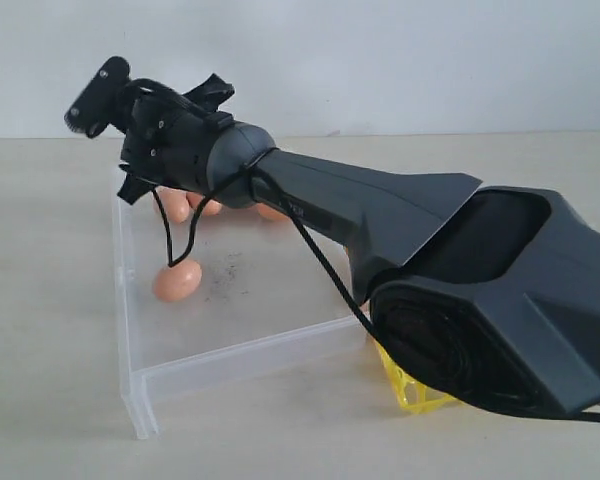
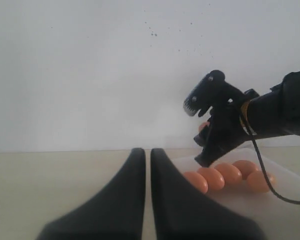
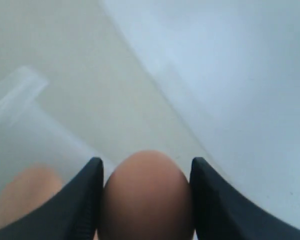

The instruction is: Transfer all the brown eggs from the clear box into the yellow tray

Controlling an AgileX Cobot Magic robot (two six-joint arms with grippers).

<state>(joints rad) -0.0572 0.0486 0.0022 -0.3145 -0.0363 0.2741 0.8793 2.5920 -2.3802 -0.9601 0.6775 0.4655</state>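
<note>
Bright even soft light; faint shadows; close-up brown egg [image 3: 147, 197] blurred.

exterior: behind right arm [image 1: 380, 215], over box [image 1: 240, 360]
left wrist: high above table, facing eggs [image 2: 221, 177]
right wrist: tight on one egg [image 3: 147, 195]
shared: box

My right arm [image 1: 380, 215] runs across the exterior view from about 4 o'clock up toward 10 o'clock, with the wrist tilted downward at its far end. My right gripper [image 3: 146, 164] is clamped on one brown egg [image 3: 147, 205], a finger pressed to each side. My left gripper [image 2: 146, 152] is held high and level, its two fingers [image 2: 125, 200] drawn nearly together with nothing between them.
</note>
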